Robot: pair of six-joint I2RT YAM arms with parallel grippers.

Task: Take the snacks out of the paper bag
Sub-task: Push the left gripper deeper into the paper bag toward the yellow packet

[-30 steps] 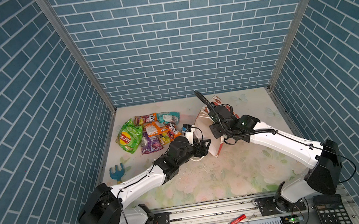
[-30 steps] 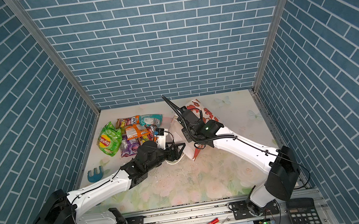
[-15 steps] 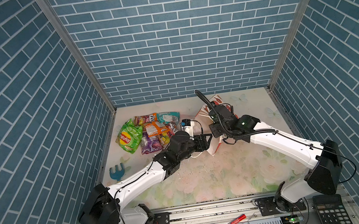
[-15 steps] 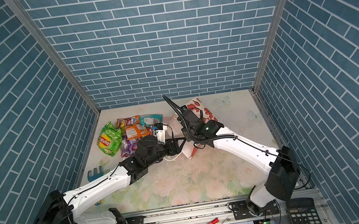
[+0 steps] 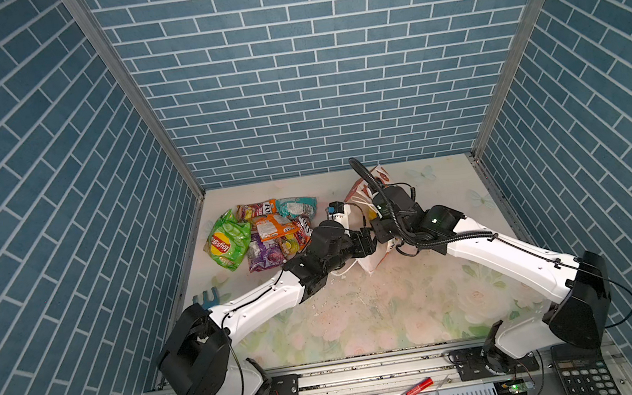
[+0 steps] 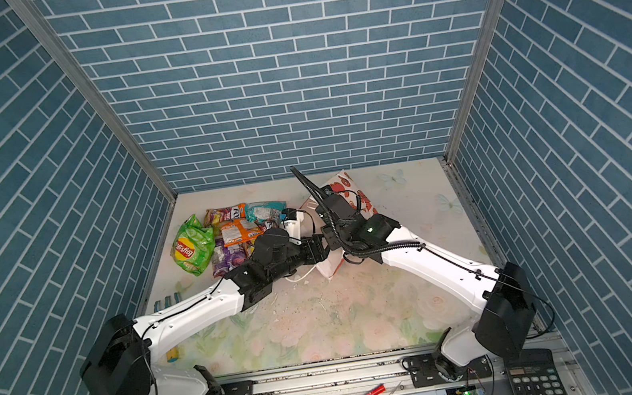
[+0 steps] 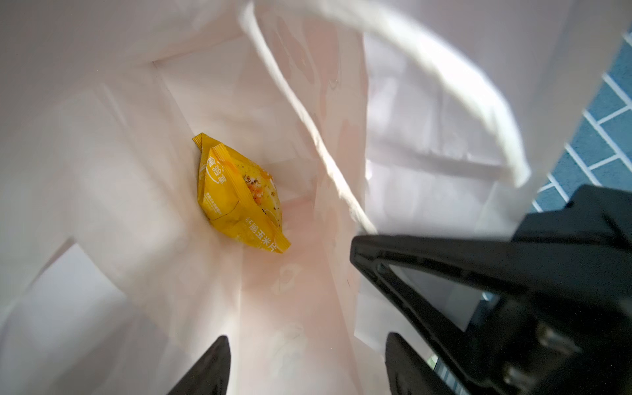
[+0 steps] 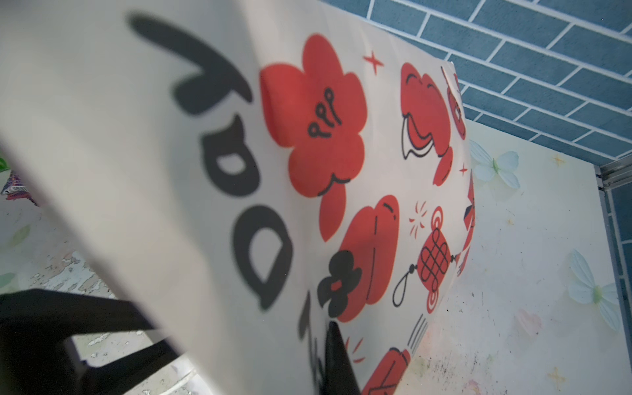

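The table (image 5: 365, 317) is bare across its near half, save for a toy fork at the left, and its right side, so both arms have room to pull back. The paper bag (image 8: 307, 154) sits in the middle toward the back, tipped so its mouth faces the left arm. It seems to be held this way so that arm can reach straight in.

The snacks (image 5: 265, 235) already taken out are heaped at the back left, close to the side wall and clear of the bag. That leaves little spare room there for more.

The right gripper (image 5: 375, 228) is pressed together on the bag's wall near the rim, pinching the paper to keep the mouth from collapsing. The left gripper (image 7: 307, 369) is just inside the mouth with its jaws spread, holding nothing, and the white walls are close on both sides.

One yellow packet (image 7: 239, 195) lies deep inside, tucked against a bottom fold and well apart from the jaws. A cord handle (image 7: 444, 68) loops across the opening beside the reach path and could snag on the way out.
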